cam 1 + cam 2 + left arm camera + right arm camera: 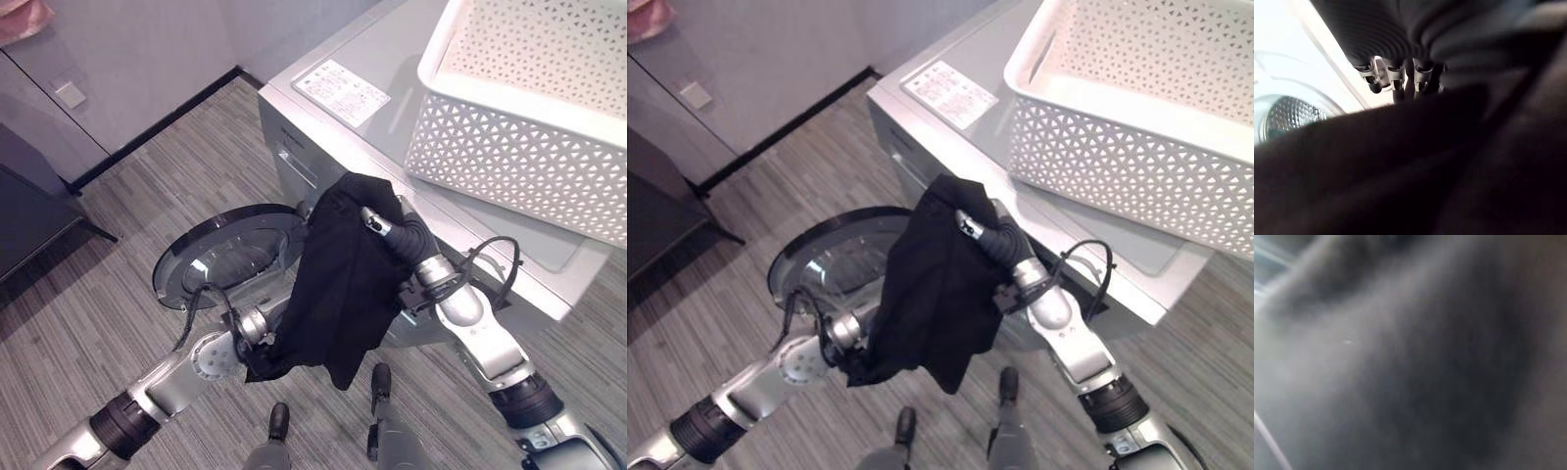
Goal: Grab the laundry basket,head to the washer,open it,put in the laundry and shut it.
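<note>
A black garment (338,284) hangs in the air in front of the silver washer (392,59). My right hand (380,223) is shut on its top edge. The cloth's lower end drapes over my left hand (1371,34), which sits low by the washer's front. The round glass door (230,250) stands swung open to the left. Past the cloth, the left wrist view catches the metal drum (1290,115). The white lattice laundry basket (529,108) rests on the washer's top at the right. In the right wrist view there is dark cloth (1425,362).
A white label (343,90) lies on the washer's top. A dark cabinet (24,215) stands at the far left against a grey wall with a black baseboard. Striped grey floor (127,196) spreads left of the open door.
</note>
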Available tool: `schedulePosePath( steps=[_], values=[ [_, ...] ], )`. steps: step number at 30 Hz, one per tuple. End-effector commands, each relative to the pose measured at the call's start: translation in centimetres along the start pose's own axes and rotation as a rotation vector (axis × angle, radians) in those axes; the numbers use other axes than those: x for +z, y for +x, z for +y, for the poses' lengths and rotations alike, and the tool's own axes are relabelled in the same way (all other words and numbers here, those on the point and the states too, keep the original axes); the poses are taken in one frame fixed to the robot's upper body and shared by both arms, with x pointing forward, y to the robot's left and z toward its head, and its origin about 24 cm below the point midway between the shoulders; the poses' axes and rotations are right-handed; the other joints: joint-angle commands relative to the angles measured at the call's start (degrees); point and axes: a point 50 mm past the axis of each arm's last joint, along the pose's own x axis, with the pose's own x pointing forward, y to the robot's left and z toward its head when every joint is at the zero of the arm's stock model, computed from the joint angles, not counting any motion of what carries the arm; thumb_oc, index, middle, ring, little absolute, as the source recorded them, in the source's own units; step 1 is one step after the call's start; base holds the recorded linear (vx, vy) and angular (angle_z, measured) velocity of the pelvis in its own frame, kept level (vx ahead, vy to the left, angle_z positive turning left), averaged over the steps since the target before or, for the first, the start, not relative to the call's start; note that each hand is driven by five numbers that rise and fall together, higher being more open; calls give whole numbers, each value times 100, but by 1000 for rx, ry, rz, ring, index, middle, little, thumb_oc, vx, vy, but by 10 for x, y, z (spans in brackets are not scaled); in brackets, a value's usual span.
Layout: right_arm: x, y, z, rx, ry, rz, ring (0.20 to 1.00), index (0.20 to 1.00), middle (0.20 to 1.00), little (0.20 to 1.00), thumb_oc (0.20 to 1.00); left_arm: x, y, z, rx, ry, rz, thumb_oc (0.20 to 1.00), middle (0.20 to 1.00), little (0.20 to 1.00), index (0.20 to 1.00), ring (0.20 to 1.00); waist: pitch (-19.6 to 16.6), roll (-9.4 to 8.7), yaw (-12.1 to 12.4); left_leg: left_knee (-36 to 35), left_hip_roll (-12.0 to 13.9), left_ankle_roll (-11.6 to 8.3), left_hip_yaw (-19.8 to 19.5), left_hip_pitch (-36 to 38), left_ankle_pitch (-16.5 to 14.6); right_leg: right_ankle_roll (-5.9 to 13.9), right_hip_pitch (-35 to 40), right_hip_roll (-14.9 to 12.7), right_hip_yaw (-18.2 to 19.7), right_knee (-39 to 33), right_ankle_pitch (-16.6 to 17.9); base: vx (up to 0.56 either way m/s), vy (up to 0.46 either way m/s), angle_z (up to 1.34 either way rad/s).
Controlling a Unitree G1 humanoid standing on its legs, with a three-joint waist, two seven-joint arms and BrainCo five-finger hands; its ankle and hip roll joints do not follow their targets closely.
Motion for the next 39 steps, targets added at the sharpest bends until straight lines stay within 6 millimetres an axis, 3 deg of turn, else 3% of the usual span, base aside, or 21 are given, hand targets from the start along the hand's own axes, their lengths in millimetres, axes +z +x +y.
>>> schedulePosePath(
  steps=[1,3,6,11,14,22,31,35,39],
  values=[
    [28,-1,-28,-92,-35,-150,200,200,200,200,200,23,-7,7,66,-58,-128,1000,1000,1000,1000,1000,-313,-331,-52,-68,171,99,228,161,136,397,440,-267,589,6,-691,0,0,0],
    [25,-2,-30,-99,-41,-133,200,200,200,200,200,20,-11,2,107,-211,-100,1000,1000,1000,1000,1000,-301,-340,-16,-68,175,108,218,150,147,387,451,-270,565,6,-695,0,0,0],
    [25,-2,-30,-97,-39,-133,200,200,200,200,200,24,-10,2,109,-235,-124,1000,1000,1000,1000,1000,-306,-327,-37,-68,187,111,207,164,135,380,473,-254,568,6,-707,0,0,0],
    [23,4,-29,-124,-32,-116,200,200,200,200,200,27,27,-31,-28,-482,-148,1000,1000,1000,1000,1000,-299,-351,-160,-68,177,130,192,161,141,366,499,-244,577,6,-707,0,0,0],
    [24,9,-30,-139,-36,-125,200,200,200,200,200,38,46,-37,-102,-419,-205,1000,1000,1000,1000,1000,-295,-339,-192,-68,170,133,182,144,132,368,484,-245,578,6,-706,-13,0,0],
    [23,19,-31,-191,-31,-118,200,200,200,200,200,43,88,-76,-264,-443,-170,1000,1000,1000,1000,1000,-231,-324,-320,-68,158,136,197,88,113,366,388,-242,616,9,-694,-11,0,1],
    [19,25,-33,-208,-46,-92,200,200,200,200,200,42,101,-85,-279,-510,-130,1000,1000,1000,1000,1000,-192,-277,-356,-68,154,140,211,69,123,365,339,-251,640,6,-678,-6,0,0],
    [16,30,-37,-217,-74,-74,200,200,200,200,200,48,104,-78,-276,-555,-164,1000,1000,1000,1000,1000,-168,-245,-348,-68,141,134,197,33,141,373,302,-271,641,6,-670,0,0,0],
    [17,35,-46,-239,-115,-77,200,200,200,200,200,60,99,-51,-204,-490,-266,1000,1000,1000,1000,1000,-159,-202,-272,-68,116,118,171,-30,162,383,244,-300,634,6,-651,-15,-2,1]
  ],
)
